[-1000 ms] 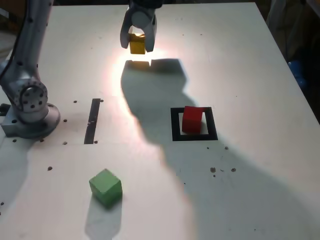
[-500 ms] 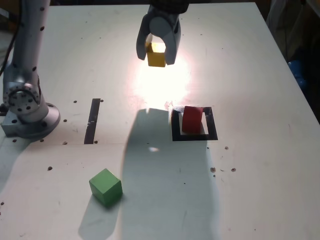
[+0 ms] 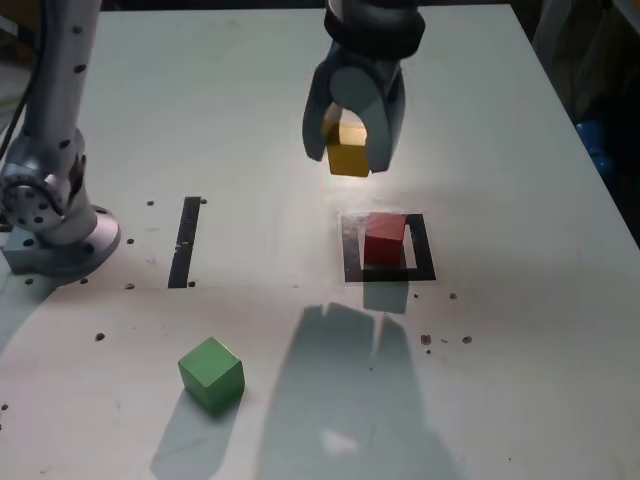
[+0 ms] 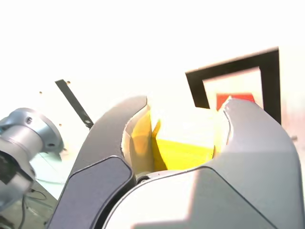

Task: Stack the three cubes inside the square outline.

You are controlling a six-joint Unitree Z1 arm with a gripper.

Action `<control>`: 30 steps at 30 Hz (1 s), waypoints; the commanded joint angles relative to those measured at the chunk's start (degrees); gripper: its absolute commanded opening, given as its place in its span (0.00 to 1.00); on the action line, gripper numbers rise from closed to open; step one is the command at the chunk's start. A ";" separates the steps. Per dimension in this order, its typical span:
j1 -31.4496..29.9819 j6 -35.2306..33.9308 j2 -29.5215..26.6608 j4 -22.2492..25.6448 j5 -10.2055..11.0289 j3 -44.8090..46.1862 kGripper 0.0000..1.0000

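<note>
The second cube of the stack is being carried in: the gripper is hanging above the table with the yellow cube clamped between its two curved jaws, which are standing narrow, just the cube's width apart, and touching nothing else. The red cube is already sitting inside the square outline, its base on the white centre. The yellow cube is hovering near the outline, up and toward the exterior view's left of the red one and well clear of it; in the wrist view the red cube and the outline are showing beyond the jaws, though glare is washing out much of that picture, so how squarely the yellow cube is sitting in the grip is probably not readable. The next move is calling for centring it over the red cube, matching its faces, and lowering gently before letting go. The green cube is lying alone near the front, well apart, waiting its turn.
</note>
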 commanded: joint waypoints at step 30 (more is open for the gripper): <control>-6.23 -2.93 8.55 -0.19 -1.63 -6.32 0.28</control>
